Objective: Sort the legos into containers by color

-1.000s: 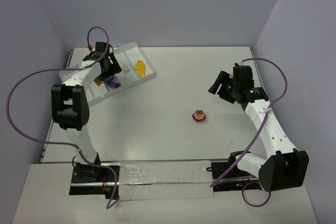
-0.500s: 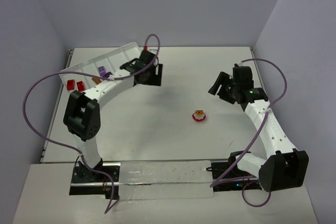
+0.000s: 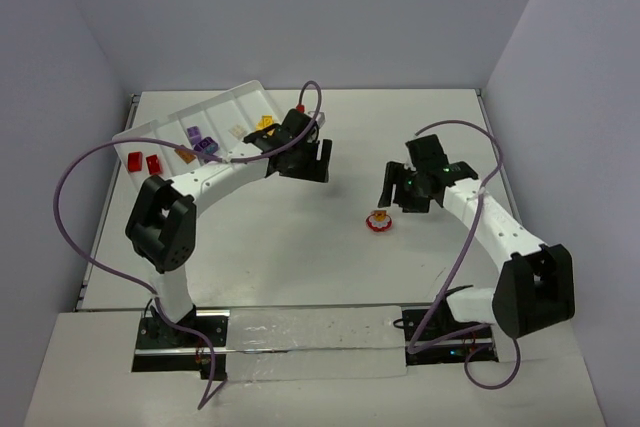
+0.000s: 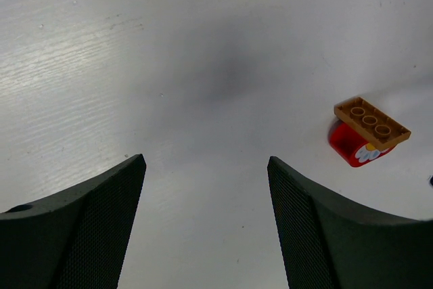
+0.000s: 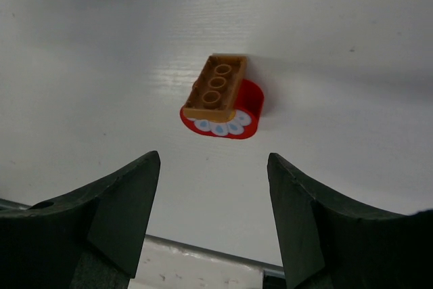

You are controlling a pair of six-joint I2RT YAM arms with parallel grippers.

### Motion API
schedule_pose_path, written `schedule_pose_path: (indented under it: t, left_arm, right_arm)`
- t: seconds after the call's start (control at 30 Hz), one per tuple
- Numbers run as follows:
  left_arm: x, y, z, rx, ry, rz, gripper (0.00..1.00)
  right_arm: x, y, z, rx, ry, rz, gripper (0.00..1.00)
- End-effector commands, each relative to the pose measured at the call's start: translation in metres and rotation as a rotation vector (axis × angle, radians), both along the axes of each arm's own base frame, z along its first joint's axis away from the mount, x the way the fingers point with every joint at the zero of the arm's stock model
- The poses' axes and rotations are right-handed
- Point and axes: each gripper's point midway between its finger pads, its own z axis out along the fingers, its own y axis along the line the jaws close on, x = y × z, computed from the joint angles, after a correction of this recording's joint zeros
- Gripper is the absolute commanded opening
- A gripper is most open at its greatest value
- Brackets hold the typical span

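An orange brick [image 3: 379, 215] sits on a red round piece [image 3: 379, 226] on the table right of centre. It shows in the left wrist view [image 4: 371, 123] and the right wrist view [image 5: 216, 86]. The white tray [image 3: 200, 107] stands at the back left with red [image 3: 134, 160], orange [image 3: 184, 154], purple [image 3: 196, 134], beige [image 3: 237, 130] and yellow [image 3: 265, 124] bricks in it. My left gripper [image 3: 312, 160] [image 4: 206, 160] is open and empty, right of the tray. My right gripper [image 3: 400, 200] [image 5: 213, 157] is open and empty, just right of the stacked piece.
Purple cables loop from both arms, the left one [image 3: 75, 197] out over the table's left side. A red cable-end connector [image 3: 300, 107] sits on the left wrist. Walls close the table at the back and both sides.
My left gripper has left the tray and swung right toward the table's centre. My right gripper has moved left and down toward the orange-and-red piece.
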Motion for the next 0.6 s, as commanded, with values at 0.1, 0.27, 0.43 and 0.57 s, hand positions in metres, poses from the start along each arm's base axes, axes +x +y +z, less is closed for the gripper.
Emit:
schedule_pose_path:
  t: [0.1,0.27,0.43,0.57]
  left_arm:
    - [0.01,0.004,0.012,-0.056,-0.014,0.038,0.8]
    - [0.009,0.008,0.014,-0.05,-0.017,0.041,0.8]
    - [0.009,0.008,0.011,-0.043,-0.011,0.035,0.8]
    - [0.011,0.007,0.011,-0.043,-0.014,0.037,0.8]
  right_arm:
    - [0.017,0.01,-0.008,-0.224,-0.03,0.073,0.73]
    - [0.024,0.004,-0.023,-0.291,-0.013,0.057,0.73]
    - [0.028,0.014,-0.03,-0.256,-0.002,0.078,0.69]
    - [0.028,0.018,-0.034,-0.242,0.01,0.09,0.66]
